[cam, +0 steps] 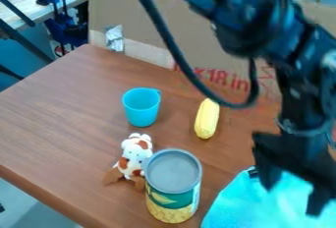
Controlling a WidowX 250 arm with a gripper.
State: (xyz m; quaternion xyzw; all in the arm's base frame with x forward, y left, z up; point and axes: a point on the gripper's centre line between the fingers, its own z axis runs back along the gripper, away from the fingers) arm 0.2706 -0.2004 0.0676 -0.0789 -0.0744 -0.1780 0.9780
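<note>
The brown table (72, 109) is being overhung by the black gripper (293, 190), fingers spread wide and empty, above a blue cloth (239, 205), cardboard (148, 18) standing behind.

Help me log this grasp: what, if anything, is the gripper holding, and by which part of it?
Nothing is held: the gripper hangs at the turquoise cloth, its fingers spread wide apart with nothing pinched between them.

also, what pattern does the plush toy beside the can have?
The plush toy is white with brown patches; shows best in the camera view.
</note>
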